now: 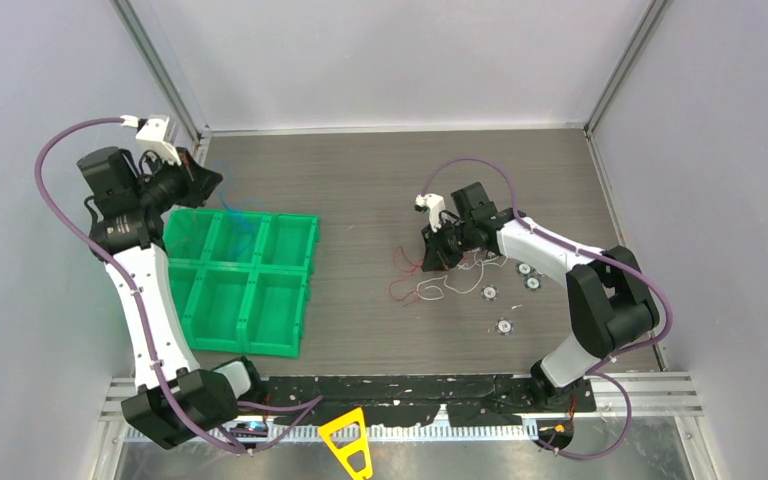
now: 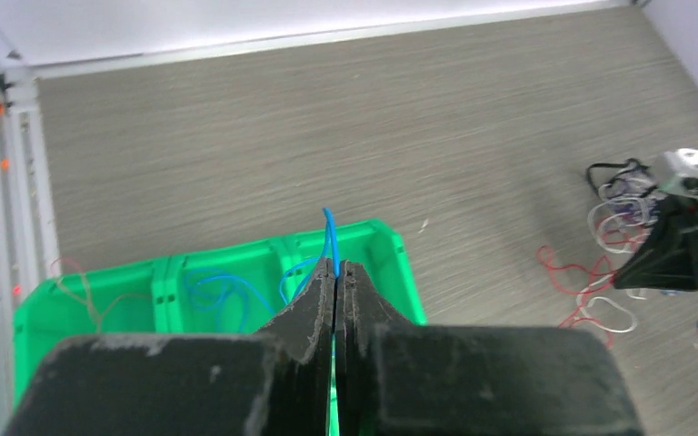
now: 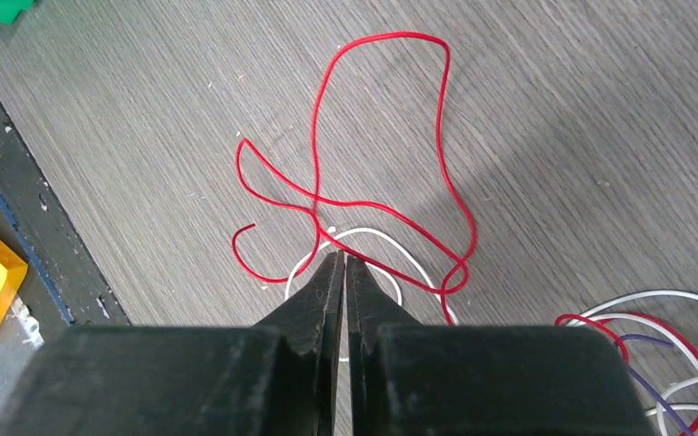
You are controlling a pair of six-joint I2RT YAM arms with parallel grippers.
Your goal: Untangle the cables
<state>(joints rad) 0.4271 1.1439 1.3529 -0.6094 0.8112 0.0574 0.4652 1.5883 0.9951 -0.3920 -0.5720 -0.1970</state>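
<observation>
Left wrist view, centre: my left gripper (image 2: pixel 336 265) is clamped on a blue cable (image 2: pixel 329 227) above the green bin (image 2: pixel 391 238). Right wrist view, lower centre: my right gripper (image 3: pixel 344 257) is closed where a red cable (image 3: pixel 391 35) crosses a white cable (image 3: pixel 373 234); I cannot tell if either is pinched. More cables (image 3: pixel 654 338) lie lower right.

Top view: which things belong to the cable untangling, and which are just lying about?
Job: tangled cables; red cable; blue cable; green bin with cables in it.
Lying about: small round discs; yellow frame.
</observation>
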